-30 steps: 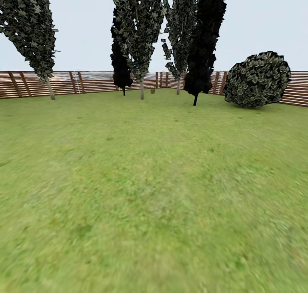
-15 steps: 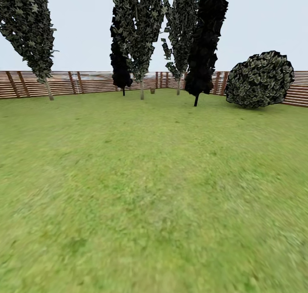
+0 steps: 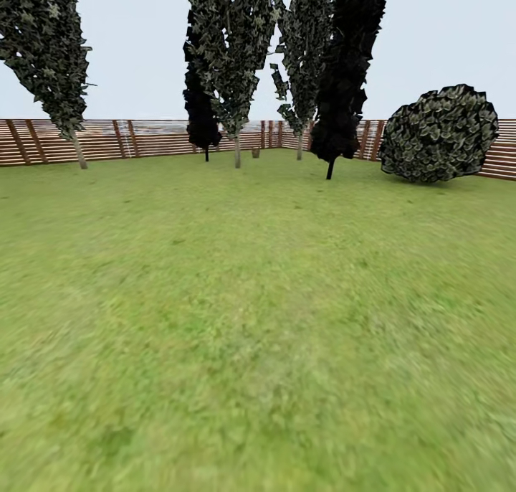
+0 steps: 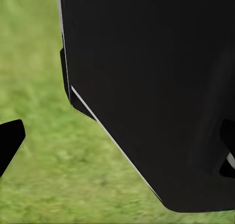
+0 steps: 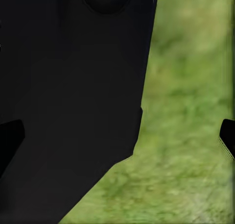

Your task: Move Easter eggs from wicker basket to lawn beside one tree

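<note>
In the left wrist view the left claw (image 4: 120, 140) hangs over grass with its dark fingertips at opposite edges of the picture, so it is spread and holds nothing; a black body panel (image 4: 156, 87) sits between them. The right claw (image 5: 117, 136) reads the same way, tips wide apart, empty, beside another black panel (image 5: 68, 87). Beyond them the lawn (image 3: 258, 320) runs out to a row of trees (image 3: 233, 54), a round bush (image 3: 438, 135) and a slatted fence (image 3: 107, 139). No basket or eggs are in these pictures, so the step looks like searching. To do it well, I would turn the base slowly, sweep the head low across the grass, and keep both arms tucked
</note>
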{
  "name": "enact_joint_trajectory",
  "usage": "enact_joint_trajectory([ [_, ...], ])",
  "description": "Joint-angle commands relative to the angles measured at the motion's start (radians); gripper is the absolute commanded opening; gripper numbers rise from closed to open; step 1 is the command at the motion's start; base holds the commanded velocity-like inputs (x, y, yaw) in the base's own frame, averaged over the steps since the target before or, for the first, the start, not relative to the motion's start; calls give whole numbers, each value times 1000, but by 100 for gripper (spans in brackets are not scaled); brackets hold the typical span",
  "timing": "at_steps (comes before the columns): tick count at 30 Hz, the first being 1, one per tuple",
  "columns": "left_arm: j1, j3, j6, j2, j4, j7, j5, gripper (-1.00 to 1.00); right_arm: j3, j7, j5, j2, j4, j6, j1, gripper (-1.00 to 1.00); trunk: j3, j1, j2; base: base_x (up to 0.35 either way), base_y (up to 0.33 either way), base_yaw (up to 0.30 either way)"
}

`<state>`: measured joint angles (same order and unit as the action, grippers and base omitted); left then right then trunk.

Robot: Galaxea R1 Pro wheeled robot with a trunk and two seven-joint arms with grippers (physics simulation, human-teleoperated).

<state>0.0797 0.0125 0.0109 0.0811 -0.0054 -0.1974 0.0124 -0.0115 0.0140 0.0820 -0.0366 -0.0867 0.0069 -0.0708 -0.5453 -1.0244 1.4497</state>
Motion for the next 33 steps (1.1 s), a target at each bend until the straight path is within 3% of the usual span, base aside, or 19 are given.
enact_joint_trajectory([
  [1, 0, 1, 1, 0, -1, -4, 1, 100, -1, 2, 8, 0, -1, 1, -1, 100, -1, -1, 0, 337, 0, 0],
  [33, 0, 1, 0, 0, 0, -4, 1, 100, -1, 2, 9, 0, -2, 1, -1, 100, -1, -1, 0, 337, 0, 0],
])
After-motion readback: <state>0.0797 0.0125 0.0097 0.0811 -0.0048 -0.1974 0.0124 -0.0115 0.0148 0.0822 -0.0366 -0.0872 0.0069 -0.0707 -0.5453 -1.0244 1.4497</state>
